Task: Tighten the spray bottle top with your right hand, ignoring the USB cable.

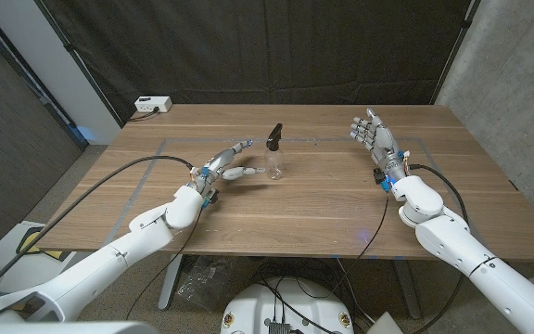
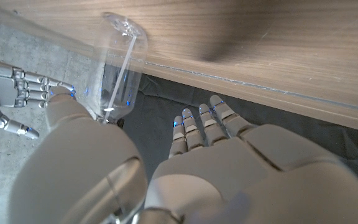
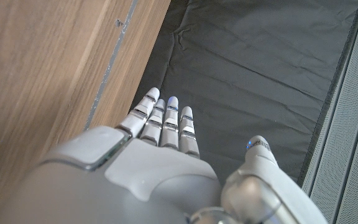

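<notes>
A clear spray bottle (image 1: 273,163) with a black trigger top (image 1: 273,136) stands upright on the wooden table (image 1: 323,199), a little behind the middle. My left hand (image 1: 228,165) reaches toward it from the left with fingers stretched out and holds nothing; its thumb ends just short of the bottle's body. In the left wrist view the bottle (image 2: 120,68) shows beyond my left hand (image 2: 229,162). My right hand (image 1: 374,137) is raised over the table's right part, well right of the bottle, fingers spread and empty. The right wrist view shows my right hand (image 3: 160,162) with straight fingers.
A white socket box (image 1: 152,105) sits at the table's back left corner. Thin tape lines (image 1: 146,167) mark a rectangle on the tabletop. A black curtain (image 1: 276,46) hangs behind the table, and a grey wall (image 1: 517,83) stands on the right.
</notes>
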Available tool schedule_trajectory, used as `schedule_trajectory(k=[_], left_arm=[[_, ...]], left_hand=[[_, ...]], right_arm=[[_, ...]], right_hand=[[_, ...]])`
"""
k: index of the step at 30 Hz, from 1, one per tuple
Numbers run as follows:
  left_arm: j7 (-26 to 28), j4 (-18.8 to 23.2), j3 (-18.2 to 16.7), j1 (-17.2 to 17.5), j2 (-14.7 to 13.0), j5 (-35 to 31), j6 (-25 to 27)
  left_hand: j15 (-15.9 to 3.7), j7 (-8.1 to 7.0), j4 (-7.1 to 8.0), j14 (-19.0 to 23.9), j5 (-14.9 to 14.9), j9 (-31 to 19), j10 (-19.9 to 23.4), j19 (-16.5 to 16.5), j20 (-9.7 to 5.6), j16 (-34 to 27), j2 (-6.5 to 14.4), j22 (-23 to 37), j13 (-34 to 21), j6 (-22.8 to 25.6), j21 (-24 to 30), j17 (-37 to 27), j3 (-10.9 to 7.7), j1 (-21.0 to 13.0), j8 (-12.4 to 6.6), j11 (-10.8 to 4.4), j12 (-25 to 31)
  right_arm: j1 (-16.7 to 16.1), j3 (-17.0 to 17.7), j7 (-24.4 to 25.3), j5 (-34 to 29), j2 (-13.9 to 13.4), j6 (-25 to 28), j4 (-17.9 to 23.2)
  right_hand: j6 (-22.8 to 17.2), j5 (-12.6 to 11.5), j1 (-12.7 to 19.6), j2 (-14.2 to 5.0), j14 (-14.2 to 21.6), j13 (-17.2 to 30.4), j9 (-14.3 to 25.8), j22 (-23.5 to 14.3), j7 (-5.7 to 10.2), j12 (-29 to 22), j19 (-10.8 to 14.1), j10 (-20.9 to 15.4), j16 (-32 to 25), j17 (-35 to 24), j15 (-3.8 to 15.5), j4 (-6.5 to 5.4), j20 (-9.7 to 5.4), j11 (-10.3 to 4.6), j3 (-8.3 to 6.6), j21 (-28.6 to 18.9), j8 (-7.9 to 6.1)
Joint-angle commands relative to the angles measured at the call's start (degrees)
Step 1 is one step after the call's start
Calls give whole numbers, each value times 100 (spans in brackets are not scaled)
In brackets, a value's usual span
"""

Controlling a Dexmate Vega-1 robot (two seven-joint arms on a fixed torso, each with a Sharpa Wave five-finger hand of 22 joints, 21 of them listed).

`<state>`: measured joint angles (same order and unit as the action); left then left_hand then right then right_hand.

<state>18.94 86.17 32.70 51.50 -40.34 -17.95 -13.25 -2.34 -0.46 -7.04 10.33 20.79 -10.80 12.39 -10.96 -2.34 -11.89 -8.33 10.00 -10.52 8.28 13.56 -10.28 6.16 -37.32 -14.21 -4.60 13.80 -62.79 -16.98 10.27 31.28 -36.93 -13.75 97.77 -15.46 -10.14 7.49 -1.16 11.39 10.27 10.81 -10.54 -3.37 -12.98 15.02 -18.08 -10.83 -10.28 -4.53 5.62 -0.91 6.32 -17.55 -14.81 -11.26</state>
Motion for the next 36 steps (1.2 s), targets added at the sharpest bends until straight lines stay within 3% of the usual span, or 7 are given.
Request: schedule_trajectory(k=[1,7,21,36], left_arm=[[219,-307,373,-331,208,-252,79],[192,-475,508,-471,328,-221,19],[134,-977,812,-892,580,-249,-305],[-1,-1128,906,-1077,596,-228,-474]], left_hand=[[-137,3,-2,64,68,-12,84,-53,-39,-34,46,26,-32,95,20,-9,15,-20,-36,-20,25],[-139,2,6,91,81,-12,141,-63,-43,-28,77,28,-32,121,11,-10,18,-35,-29,-6,29],[-281,-114,-22,407,148,-9,461,-282,-121,-55,176,29,-29,499,29,-4,17,-238,-87,-174,50],[-343,-183,-42,707,200,-6,755,-504,-156,-76,272,33,-27,757,52,-5,2,-445,-102,-326,50]], right_arm=[[-117,77,-9,64,-65,14,60],[-232,144,14,95,-83,-42,91],[-396,246,2,186,-119,-77,109],[-431,248,79,151,-90,-59,145]], right_hand=[[-53,-8,54,-6,29,21,8,-12,-15,-5,34,-53,-16,-6,-11,14,-15,-2,-6,3,-39],[-54,-7,60,-6,36,22,9,-12,-14,-7,40,-69,-12,-7,-9,19,-11,2,-6,7,-37],[-70,-5,62,-9,65,23,10,-13,-11,-9,51,-94,-13,-9,-2,24,6,0,-4,14,-38],[-73,-3,60,-12,104,26,11,-14,-4,-5,70,-109,-16,-13,-10,27,17,12,1,22,-32]])
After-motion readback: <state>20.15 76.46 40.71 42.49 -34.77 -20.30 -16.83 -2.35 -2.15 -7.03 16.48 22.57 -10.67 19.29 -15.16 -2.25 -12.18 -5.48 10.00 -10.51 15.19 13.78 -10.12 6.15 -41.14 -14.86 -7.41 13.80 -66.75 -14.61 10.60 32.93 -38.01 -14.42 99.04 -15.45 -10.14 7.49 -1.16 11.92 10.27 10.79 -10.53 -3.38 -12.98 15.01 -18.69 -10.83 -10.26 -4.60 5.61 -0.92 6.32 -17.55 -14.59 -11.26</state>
